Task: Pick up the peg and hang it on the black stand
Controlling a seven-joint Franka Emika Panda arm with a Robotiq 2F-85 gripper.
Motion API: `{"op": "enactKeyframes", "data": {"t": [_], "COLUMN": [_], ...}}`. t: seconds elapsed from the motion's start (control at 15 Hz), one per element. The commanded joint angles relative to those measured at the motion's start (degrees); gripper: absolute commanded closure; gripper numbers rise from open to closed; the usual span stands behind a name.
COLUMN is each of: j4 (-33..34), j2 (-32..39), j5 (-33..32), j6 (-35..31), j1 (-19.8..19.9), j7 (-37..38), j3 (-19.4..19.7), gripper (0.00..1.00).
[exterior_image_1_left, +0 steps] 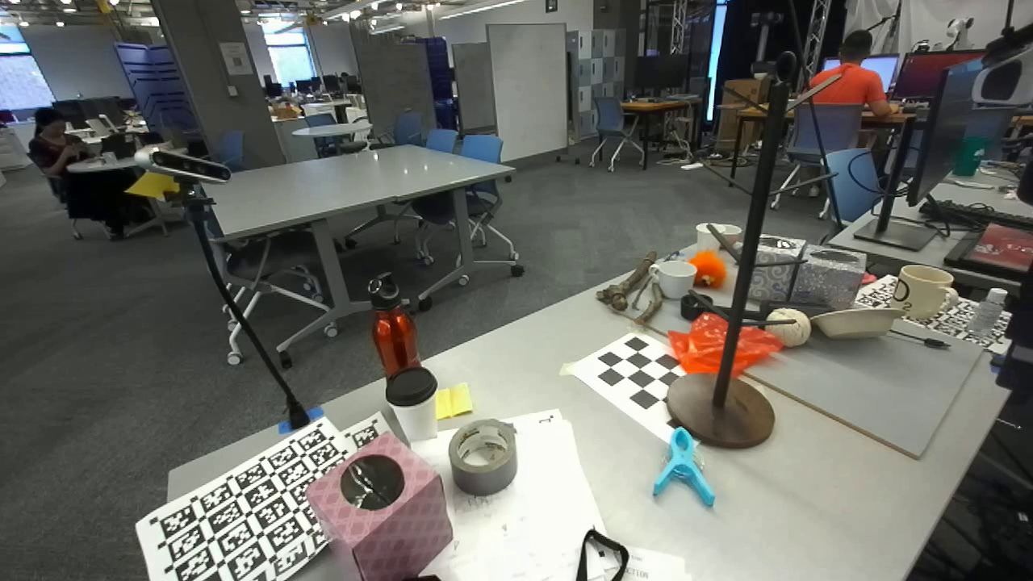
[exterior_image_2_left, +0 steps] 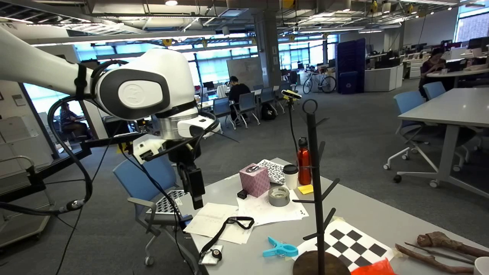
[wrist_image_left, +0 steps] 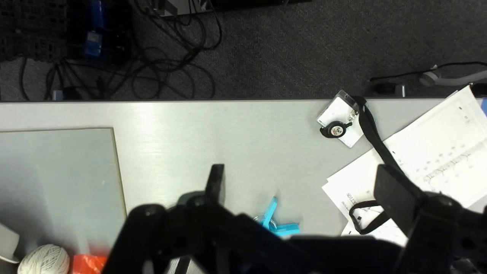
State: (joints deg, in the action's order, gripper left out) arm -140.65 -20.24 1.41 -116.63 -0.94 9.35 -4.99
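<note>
Light-blue peg point(exterior_image_1_left: 683, 468) is lying on surface point(exterior_image_1_left: 815, 504); fingers point(wrist_image_left: 395, 198) are standing wide w/ nothing held; should be centring over peg, lowering slowly b4 gripping.

Open-plan office and lab, robot arm point(exterior_image_2_left: 139, 82), blue chairs point(exterior_image_2_left: 131, 179), whiteboard point(exterior_image_1_left: 529, 93), monitors point(exterior_image_1_left: 946, 133), probably lockers point(exterior_image_1_left: 597, 68) far back

Grey table point(exterior_image_1_left: 807, 512) carries black stand point(exterior_image_1_left: 750, 242) upright, light-blue peg point(exterior_image_1_left: 682, 466) just beside stand's base, checkerboard sheet point(exterior_image_1_left: 635, 374) right by base, grey board point(exterior_image_1_left: 888, 387) near stand, sticks point(exterior_image_1_left: 623, 292) and white papers point(exterior_image_1_left: 549, 492) farther from it, red bottle point(exterior_image_1_left: 395, 335) well apart
</note>
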Motion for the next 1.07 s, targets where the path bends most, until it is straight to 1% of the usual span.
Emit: {"op": "enactKeyframes", "data": {"t": [0.0,0.2,0.4,0.73,1.0], "j4": [0.1,-0.1,0.5,1.7,3.6], "j2": [0.0,1.9,5.1,12.6,18.9], "j5": [-0.1,-1.1,-1.2,-2.6,-6.4], "j6": [0.1,-1.7,-5.6,-16.3,-23.6], "j1": [-0.3,0.1,0.6,0.6,0.5], "j7": [0.1,2.9,8.8,20.8,29.1], "j3": [0.3,-0.5,-1.2,-2.4,-1.9], "gripper": [0.00,0.00,0.00,0.00,0.00]}}
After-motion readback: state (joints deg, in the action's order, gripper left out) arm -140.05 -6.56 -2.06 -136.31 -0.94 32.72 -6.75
